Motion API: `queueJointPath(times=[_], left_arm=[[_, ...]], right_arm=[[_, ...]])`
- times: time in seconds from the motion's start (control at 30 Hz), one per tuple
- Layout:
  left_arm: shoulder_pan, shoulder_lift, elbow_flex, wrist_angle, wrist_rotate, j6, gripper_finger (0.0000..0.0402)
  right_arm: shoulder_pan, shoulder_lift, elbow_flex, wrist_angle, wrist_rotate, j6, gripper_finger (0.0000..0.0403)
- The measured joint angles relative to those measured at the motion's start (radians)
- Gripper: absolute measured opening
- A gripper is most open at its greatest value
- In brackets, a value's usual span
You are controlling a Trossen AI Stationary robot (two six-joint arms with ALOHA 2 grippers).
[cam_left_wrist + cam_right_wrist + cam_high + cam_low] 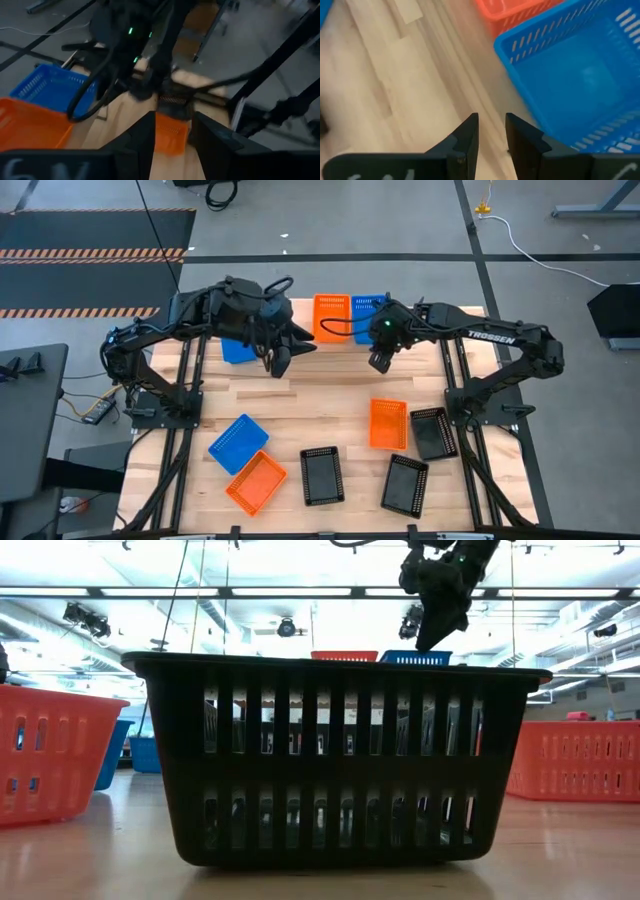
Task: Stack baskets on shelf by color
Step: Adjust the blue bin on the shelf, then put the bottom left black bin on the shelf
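Observation:
In the high view an orange basket (332, 317) and a blue basket (367, 305) sit side by side on the shelf (303, 320) at the table's far edge. Another blue basket (238, 350) is partly hidden under my left arm. My left gripper (280, 362) hangs open over bare table just near of the shelf, holding nothing. My right gripper (380, 362) is open with a narrow gap. It hovers just near of the blue basket (580, 80), with nothing between its fingers (467, 135). The low view shows it above the shelf baskets (435, 635).
On the near half of the table lie a blue basket (238, 443), two orange baskets (256, 482) (388, 423) and three black baskets (321, 475) (404, 483) (433, 432). One black basket (335, 760) fills the low view. Bare wood lies between the grippers and these baskets.

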Motion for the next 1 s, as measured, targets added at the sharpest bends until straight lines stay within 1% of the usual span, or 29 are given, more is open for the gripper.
queueJointPath(times=[0.07, 0.17, 0.23, 0.43, 0.57, 0.6, 0.67, 0.77, 0.9, 1.0], left_arm=[[0.007, 0.000, 0.000, -0.081, -0.050, 0.019, 0.0128], [0.028, 0.000, 0.000, -0.233, -0.163, 0.019, 0.0126], [0.052, 0.000, 0.000, -0.337, -0.208, 0.023, 0.0130], [0.126, 0.000, -0.004, -0.559, -0.245, 0.037, 0.0153], [0.149, 0.000, -0.005, -0.664, -0.234, 0.062, 0.0168], [0.149, 0.000, -0.005, -0.659, -0.215, 0.063, 0.0171], [0.137, -0.002, -0.005, -0.649, -0.141, 0.062, 0.0177], [0.089, -0.006, -0.005, -0.610, -0.056, 0.060, 0.0182], [-0.022, 0.015, -0.005, -0.531, -0.008, 0.033, 0.0183], [-0.124, 0.042, -0.005, -0.430, -0.003, -0.007, 0.0183]], right_arm=[[0.000, -0.009, 0.008, -0.016, -0.001, 0.042, 0.0103], [0.000, -0.033, 0.035, -0.023, -0.003, 0.098, 0.0103], [0.001, -0.053, 0.061, -0.023, -0.015, 0.124, 0.0103], [0.029, -0.127, 0.157, -0.015, -0.046, 0.167, 0.0104], [0.062, -0.182, 0.198, -0.015, -0.046, 0.188, 0.0104], [0.070, -0.195, 0.204, -0.015, -0.048, 0.201, 0.0104], [0.089, -0.222, 0.206, -0.015, -0.053, 0.234, 0.0104], [0.126, -0.252, 0.206, -0.029, -0.054, 0.287, 0.0114], [0.188, -0.256, 0.206, -0.060, -0.054, 0.323, 0.0145], [0.230, -0.250, 0.206, -0.101, -0.053, 0.345, 0.0173]])
